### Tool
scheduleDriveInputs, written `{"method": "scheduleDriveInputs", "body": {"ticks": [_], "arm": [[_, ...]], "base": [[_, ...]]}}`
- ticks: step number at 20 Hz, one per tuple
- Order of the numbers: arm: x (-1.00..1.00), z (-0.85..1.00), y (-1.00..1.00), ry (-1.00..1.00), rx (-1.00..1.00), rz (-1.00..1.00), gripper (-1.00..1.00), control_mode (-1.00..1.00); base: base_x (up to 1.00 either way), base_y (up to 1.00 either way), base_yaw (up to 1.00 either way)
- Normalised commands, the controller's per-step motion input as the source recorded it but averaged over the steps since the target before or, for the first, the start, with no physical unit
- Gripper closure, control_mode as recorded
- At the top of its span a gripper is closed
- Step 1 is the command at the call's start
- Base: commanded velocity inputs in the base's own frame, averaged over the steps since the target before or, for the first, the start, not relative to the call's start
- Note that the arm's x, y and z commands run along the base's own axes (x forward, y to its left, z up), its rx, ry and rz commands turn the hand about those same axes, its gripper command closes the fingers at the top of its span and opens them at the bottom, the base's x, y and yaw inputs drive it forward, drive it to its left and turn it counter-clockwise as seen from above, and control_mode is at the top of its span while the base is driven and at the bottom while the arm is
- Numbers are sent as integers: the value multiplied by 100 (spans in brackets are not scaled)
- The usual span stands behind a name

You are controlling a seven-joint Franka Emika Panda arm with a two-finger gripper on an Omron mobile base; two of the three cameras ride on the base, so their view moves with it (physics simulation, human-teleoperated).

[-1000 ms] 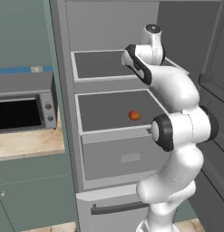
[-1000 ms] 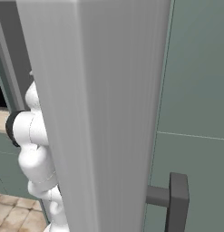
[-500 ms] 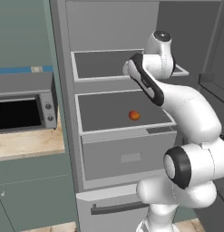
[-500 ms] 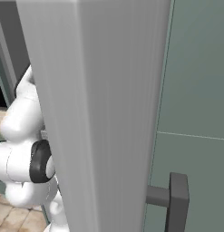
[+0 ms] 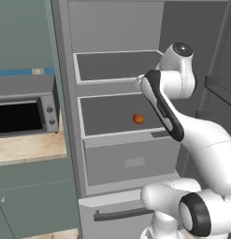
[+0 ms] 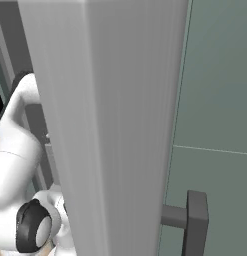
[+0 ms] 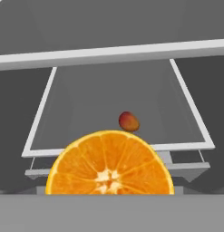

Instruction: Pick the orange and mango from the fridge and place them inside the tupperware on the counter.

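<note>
The orange (image 7: 109, 158), cut face toward the camera, sits very close at the bottom of the hand view and hides the fingertips; my gripper (image 7: 109, 188) is shut on it, held in front of the open fridge (image 5: 131, 161). The mango (image 7: 128, 121) lies alone on the pale-rimmed middle shelf beyond it. From the left base view the mango (image 5: 138, 118) rests on that shelf, with my hand (image 5: 141, 84) just above and in front, mostly behind the forearm. The tupperware is out of view.
A grey microwave (image 5: 23, 116) stands on the beige counter (image 5: 28, 147) left of the fridge. The open fridge door (image 6: 120, 125) with its dark bar handle (image 6: 195, 220) blocks most of the right base view. An upper shelf (image 5: 117, 65) sits beyond my hand.
My elbow has swung right and downward, and the hand has dropped slightly in front of the shelves. The mango has not moved.
</note>
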Motion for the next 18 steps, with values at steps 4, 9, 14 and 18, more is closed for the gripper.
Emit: {"method": "scheduleDriveInputs", "body": {"ticks": [4,9,14,18], "arm": [[0,0,0,0,0,0,100,100],[0,0,0,0,0,0,100,100],[0,0,0,0,0,0,100,100],[0,0,0,0,0,0,100,100]], "base": [[-32,23,0],[-40,53,0],[-69,90,0],[-75,100,0]]}}
